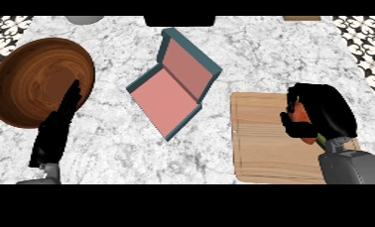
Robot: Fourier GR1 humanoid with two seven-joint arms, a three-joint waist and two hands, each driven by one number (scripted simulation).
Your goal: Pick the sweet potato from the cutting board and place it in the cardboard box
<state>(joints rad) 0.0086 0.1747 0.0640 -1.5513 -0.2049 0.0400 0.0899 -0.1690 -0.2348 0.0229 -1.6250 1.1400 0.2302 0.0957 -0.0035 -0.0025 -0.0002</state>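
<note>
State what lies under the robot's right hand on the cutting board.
Under the right hand, curled fingers hold an orange sweet potato above the cutting board. Most of it is covered by the hand.

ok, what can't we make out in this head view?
- Sweet potato: mostly hidden by the right hand curled round it; whether it has left the cutting board is unclear.
- Grey object, dark object and brown object: cut off by the top edge, unidentifiable.
- Wooden plate: partly covered by the left hand.
</note>
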